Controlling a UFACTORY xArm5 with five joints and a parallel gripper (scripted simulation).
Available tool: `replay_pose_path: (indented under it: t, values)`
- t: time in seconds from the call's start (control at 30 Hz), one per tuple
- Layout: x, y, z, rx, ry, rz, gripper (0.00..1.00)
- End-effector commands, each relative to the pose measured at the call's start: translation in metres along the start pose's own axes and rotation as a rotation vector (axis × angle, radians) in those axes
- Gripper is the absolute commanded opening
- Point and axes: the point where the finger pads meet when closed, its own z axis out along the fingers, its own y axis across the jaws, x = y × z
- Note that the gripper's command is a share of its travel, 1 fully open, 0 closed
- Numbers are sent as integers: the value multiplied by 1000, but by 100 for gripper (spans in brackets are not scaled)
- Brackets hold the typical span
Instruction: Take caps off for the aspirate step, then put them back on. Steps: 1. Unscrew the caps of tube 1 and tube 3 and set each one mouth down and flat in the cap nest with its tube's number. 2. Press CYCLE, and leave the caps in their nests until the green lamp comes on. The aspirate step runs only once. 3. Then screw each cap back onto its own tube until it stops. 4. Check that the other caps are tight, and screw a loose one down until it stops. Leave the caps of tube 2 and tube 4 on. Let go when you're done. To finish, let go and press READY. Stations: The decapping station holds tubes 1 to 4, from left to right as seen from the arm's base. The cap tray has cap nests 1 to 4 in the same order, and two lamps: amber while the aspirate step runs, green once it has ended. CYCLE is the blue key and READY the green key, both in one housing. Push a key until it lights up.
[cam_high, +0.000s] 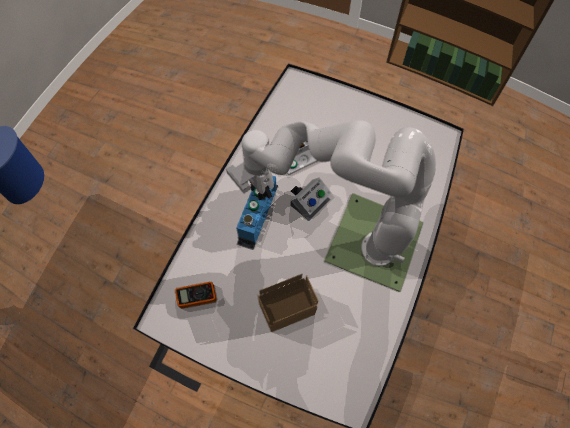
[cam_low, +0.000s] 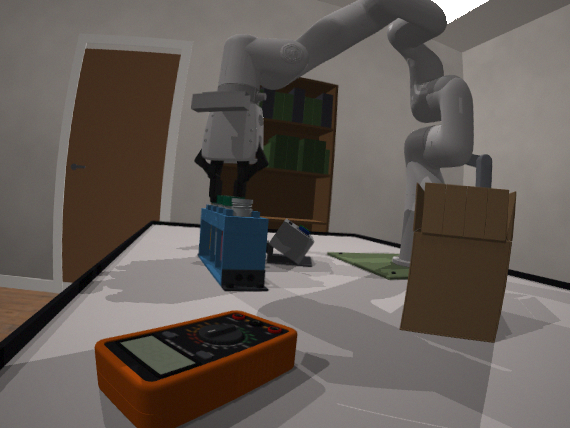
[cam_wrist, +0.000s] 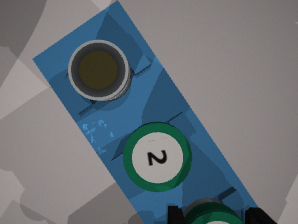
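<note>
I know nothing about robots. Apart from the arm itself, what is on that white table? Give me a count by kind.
Blue tube rack: 1
Grey button box: 1
Grey cap tray, mostly hidden under the arm: 1
Orange multimeter: 1
Cardboard box: 1
Green base plate: 1
Total: 6

The white table (cam_high: 350, 125) carries decapping station (cam_high: 248, 227), key housing (cam_high: 306, 206), multimeter (cam_high: 195, 294), box (cam_high: 288, 302), possibly a tray.
</note>
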Motion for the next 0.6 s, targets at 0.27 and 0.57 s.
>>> replay_pose_path:
  t: [0.27,0.57]
  values:
    - [1,1,-2,-4,2,-588,0]
    - [1,1,-2,-4,2,-937,0]
